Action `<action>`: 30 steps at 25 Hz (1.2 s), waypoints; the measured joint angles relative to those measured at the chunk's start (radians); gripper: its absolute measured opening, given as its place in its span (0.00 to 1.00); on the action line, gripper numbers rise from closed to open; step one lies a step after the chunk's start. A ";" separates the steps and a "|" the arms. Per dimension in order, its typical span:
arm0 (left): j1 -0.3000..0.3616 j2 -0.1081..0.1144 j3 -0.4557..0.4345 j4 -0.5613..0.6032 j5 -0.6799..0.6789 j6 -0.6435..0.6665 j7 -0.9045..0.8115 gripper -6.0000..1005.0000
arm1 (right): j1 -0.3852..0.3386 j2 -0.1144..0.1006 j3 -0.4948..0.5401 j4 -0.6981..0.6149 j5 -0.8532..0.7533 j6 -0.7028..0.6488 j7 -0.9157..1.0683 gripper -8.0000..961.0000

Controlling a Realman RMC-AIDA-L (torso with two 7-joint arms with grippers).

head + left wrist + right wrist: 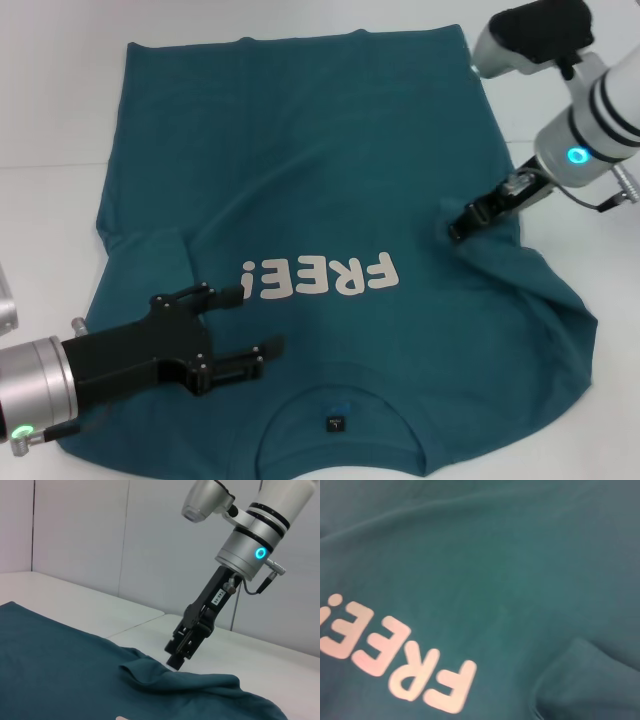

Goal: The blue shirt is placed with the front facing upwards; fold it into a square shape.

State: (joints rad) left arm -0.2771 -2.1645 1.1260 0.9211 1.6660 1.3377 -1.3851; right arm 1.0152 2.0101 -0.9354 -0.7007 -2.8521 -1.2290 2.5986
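Blue shirt [330,180] flat on worktop [50,120]; left pincer [255,322] open wide beside print; right pincer [460,228] opening above shirt's sleeve edge.

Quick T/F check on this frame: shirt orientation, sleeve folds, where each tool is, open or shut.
1. The blue shirt lies print side up. True.
2. The left tool is shut on the collar. False: it is open, over the shirt's chest beside the print.
3. The right tool is at a folded-in sleeve on the shirt's right side. True.
4. The shirt is already folded into a square. False: the body is still spread out.
5. The right tool hangs above bare table. False: its tip is a little above the cloth.
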 joint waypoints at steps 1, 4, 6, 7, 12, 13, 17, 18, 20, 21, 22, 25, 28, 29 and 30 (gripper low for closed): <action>0.000 0.000 0.000 0.000 0.000 0.000 0.000 0.83 | -0.009 -0.008 0.009 -0.003 0.002 -0.008 0.004 0.62; -0.001 0.000 0.000 0.000 0.000 0.000 0.000 0.83 | -0.042 -0.029 0.060 -0.014 0.010 -0.037 0.008 0.66; -0.002 0.000 0.000 -0.002 0.000 0.000 0.000 0.83 | -0.060 -0.040 0.097 -0.017 0.012 -0.051 0.006 0.69; -0.002 0.000 0.001 -0.003 0.000 0.000 0.000 0.83 | -0.076 -0.048 0.124 -0.021 0.018 -0.061 0.003 0.69; -0.002 0.000 0.002 -0.004 0.000 0.000 0.001 0.83 | -0.153 -0.083 0.178 -0.039 0.098 -0.095 -0.011 0.68; -0.002 0.000 0.002 -0.005 0.000 0.000 0.001 0.83 | -0.169 -0.091 0.181 -0.039 0.116 -0.098 -0.012 0.68; -0.004 0.000 0.002 -0.005 0.000 0.000 0.002 0.83 | -0.218 -0.108 0.183 -0.040 0.145 -0.099 -0.013 0.68; -0.005 0.000 0.002 -0.005 0.000 0.000 0.003 0.83 | -0.226 -0.108 0.184 -0.040 0.147 -0.096 -0.013 0.68; -0.005 0.000 0.002 -0.007 0.000 0.000 0.008 0.83 | -0.240 -0.109 0.184 -0.038 0.157 -0.089 -0.016 0.68; -0.005 -0.001 0.002 -0.008 0.000 0.000 0.010 0.83 | -0.247 -0.109 0.184 -0.035 0.169 -0.084 -0.020 0.68; -0.005 -0.001 0.002 -0.010 0.000 0.000 0.010 0.83 | -0.253 -0.109 0.185 -0.032 0.179 -0.079 -0.024 0.68; -0.007 -0.001 0.002 -0.013 0.000 0.000 0.011 0.83 | -0.263 -0.103 0.186 -0.025 0.201 -0.063 -0.029 0.68; -0.007 -0.001 0.001 -0.013 0.000 0.000 0.011 0.83 | -0.264 -0.098 0.186 -0.005 0.204 -0.044 -0.036 0.68; -0.007 -0.002 0.001 -0.013 0.000 0.000 0.011 0.83 | -0.264 -0.097 0.186 0.007 0.204 -0.035 -0.038 0.68; -0.007 -0.002 0.001 -0.013 0.000 0.000 0.011 0.83 | -0.262 -0.097 0.186 0.016 0.205 -0.028 -0.039 0.68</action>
State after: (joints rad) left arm -0.2838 -2.1660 1.1265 0.9080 1.6659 1.3376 -1.3744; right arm 0.7529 1.9133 -0.7494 -0.6845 -2.6474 -1.2568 2.5601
